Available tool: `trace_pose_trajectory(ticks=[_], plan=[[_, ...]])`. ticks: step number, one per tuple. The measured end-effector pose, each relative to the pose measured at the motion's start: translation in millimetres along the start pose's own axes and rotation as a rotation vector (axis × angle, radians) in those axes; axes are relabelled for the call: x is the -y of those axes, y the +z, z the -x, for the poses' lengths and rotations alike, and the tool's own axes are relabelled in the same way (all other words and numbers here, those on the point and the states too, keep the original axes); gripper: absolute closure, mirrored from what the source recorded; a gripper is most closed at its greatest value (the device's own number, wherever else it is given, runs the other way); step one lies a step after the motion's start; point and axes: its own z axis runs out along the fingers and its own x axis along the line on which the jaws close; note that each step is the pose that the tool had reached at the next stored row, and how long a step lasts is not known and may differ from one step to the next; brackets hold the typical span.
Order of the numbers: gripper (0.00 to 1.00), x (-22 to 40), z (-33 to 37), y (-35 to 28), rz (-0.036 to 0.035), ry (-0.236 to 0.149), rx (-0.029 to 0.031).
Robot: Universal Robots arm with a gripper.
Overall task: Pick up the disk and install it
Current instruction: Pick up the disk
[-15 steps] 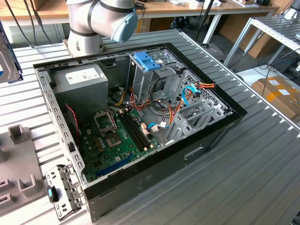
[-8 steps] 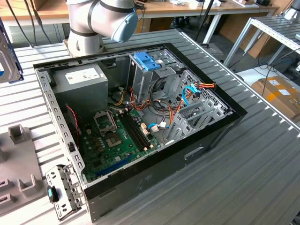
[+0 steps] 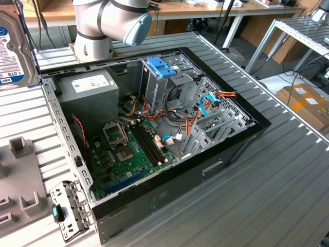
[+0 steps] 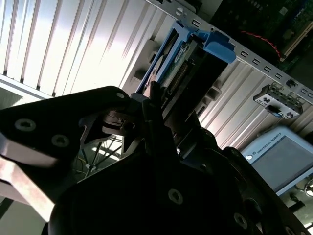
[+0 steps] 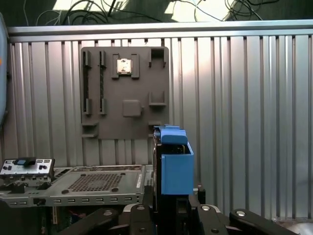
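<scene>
Gripper (image 4: 155,115) pinching the disk (image 4: 183,68) on edge, light-blue rail outward, in both wrist views. Past it, the first wrist view shows a grey fixture plate (image 5: 124,93). The exterior view shows the disk's labelled face, raised at that view's left, beside the open computer case (image 3: 154,128). Ribbed metal surface (image 3: 267,175) below; workbenches (image 3: 216,10) behind.

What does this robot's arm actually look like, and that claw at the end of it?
The arm is a thick, round, silvery-grey tube with a light-blue cap at its joint. The claw is black, built of flat angular links dotted with round bolt heads.
</scene>
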Motion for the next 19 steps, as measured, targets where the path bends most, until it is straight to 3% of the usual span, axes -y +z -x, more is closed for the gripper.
trace_pose_trajectory(ticks=[1, 2, 8, 19], plan=[[0.65, 4.6, 0.2, 0.2, -0.0001, 0.000, 0.0001], [0.65, 13.5, 0.5, 0.4, 0.0000, 0.000, 0.0000], [0.65, 43.7, 1.5, 1.2, 0.0000, 0.000, 0.0000], [0.65, 106.7, 3.7, 2.8, 0.0001, 0.000, -0.0001]])
